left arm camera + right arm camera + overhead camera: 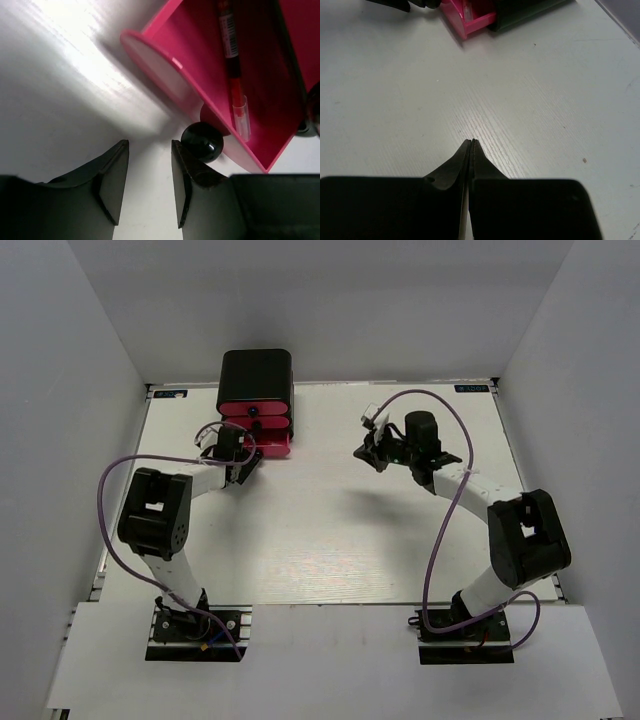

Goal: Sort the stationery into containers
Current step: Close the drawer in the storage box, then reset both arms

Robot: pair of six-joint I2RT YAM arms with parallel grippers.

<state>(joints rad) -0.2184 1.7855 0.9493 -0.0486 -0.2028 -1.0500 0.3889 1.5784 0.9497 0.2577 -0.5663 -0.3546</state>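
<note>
White table (330,535), grey walls (80,360) | left end effector (150,150) parted, empty | right end effector (471,143) clenched

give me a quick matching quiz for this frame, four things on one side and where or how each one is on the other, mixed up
1 left gripper
2 right gripper
3 red pen
4 black knob

a lying inside the open pink drawer
b jaws shut, nothing held
c on that drawer's front
d jaws apart, nothing between them

Pairs: 1-d, 2-b, 3-a, 4-c
</note>
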